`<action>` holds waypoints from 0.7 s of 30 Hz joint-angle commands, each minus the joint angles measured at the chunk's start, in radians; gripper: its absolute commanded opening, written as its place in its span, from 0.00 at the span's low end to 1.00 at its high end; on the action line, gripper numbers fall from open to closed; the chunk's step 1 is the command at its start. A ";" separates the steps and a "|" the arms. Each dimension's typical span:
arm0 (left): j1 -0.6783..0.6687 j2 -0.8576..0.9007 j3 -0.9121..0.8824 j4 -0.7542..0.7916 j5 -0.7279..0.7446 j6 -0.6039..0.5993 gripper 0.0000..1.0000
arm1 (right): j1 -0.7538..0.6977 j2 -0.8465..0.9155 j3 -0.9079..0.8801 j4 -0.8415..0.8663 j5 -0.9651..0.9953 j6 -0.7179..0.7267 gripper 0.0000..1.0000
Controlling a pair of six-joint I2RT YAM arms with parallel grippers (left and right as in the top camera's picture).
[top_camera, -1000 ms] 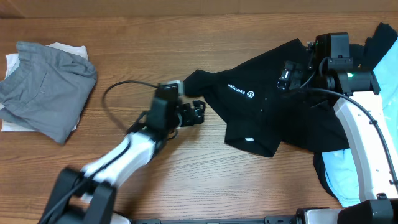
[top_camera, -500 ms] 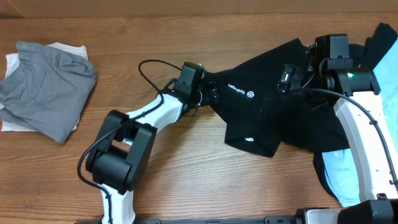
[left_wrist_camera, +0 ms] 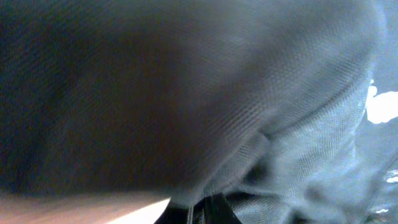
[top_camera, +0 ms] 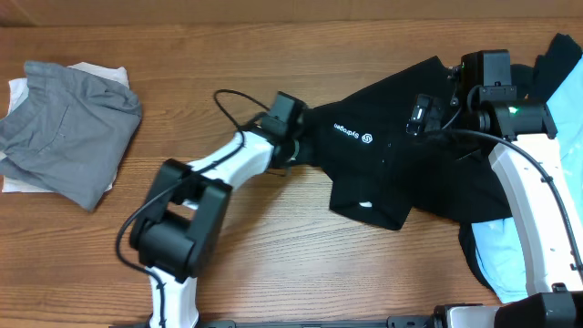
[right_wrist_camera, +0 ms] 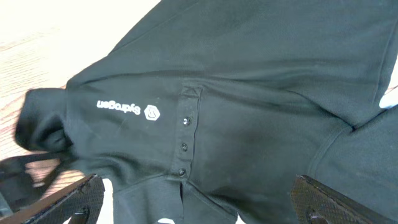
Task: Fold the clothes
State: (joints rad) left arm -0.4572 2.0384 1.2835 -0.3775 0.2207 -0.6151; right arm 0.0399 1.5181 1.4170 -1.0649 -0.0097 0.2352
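Right against the left hand [top_camera: 294, 138] lies the black shirt [top_camera: 392, 159].

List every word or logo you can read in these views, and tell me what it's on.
"Sydrogen" (first letter uncertain): white print beside a hexagon logo on the chest of the black polo shirt, upside down in the right wrist view.
Small white label near the shirt's collar: too small to read.
Grey garment: no text visible.
Left wrist view: blurred fabric, nothing readable.

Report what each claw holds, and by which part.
Right claw is open over the black shirt, holding nothing. Left claw is at the shirt's bunched edge beside the logo; it grips the fabric.
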 commanded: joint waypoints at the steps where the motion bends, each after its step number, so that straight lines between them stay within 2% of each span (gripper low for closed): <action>1: 0.144 -0.108 0.073 -0.085 -0.129 0.161 0.04 | -0.003 -0.003 0.009 -0.001 0.010 0.002 1.00; 4: 0.251 -0.144 0.172 -0.123 -0.150 0.230 0.04 | -0.003 -0.003 0.009 0.000 0.009 0.002 1.00; 9: 0.416 -0.145 0.390 -0.162 -0.149 0.249 0.06 | -0.003 -0.003 0.009 -0.007 0.009 0.002 1.00; 11: 0.447 -0.145 0.431 -0.164 -0.150 0.254 0.33 | -0.003 -0.003 0.009 -0.008 0.009 0.002 1.00; 12: 0.457 -0.145 0.444 -0.170 -0.150 0.254 0.36 | -0.003 -0.003 0.009 -0.008 0.009 0.001 1.00; 13: 0.464 -0.145 0.454 -0.181 -0.149 0.253 0.47 | -0.003 -0.003 0.009 -0.008 0.009 0.002 1.00; 14: 0.468 -0.145 0.459 -0.198 -0.146 0.253 0.65 | -0.003 -0.003 0.009 -0.008 0.009 0.002 1.00; 15: 0.470 -0.145 0.459 -0.255 -0.117 0.253 0.98 | -0.003 -0.003 0.009 -0.011 0.009 0.002 1.00; 16: 0.469 -0.145 0.459 -0.289 -0.097 0.253 1.00 | -0.003 -0.003 0.009 -0.011 0.009 0.002 1.00; 21: 0.437 -0.145 0.458 -0.547 0.070 0.252 1.00 | -0.003 -0.003 0.009 -0.012 0.009 0.002 1.00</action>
State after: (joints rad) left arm 0.0124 1.9038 1.7351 -0.8234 0.1467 -0.3813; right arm 0.0399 1.5181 1.4170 -1.0779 -0.0101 0.2348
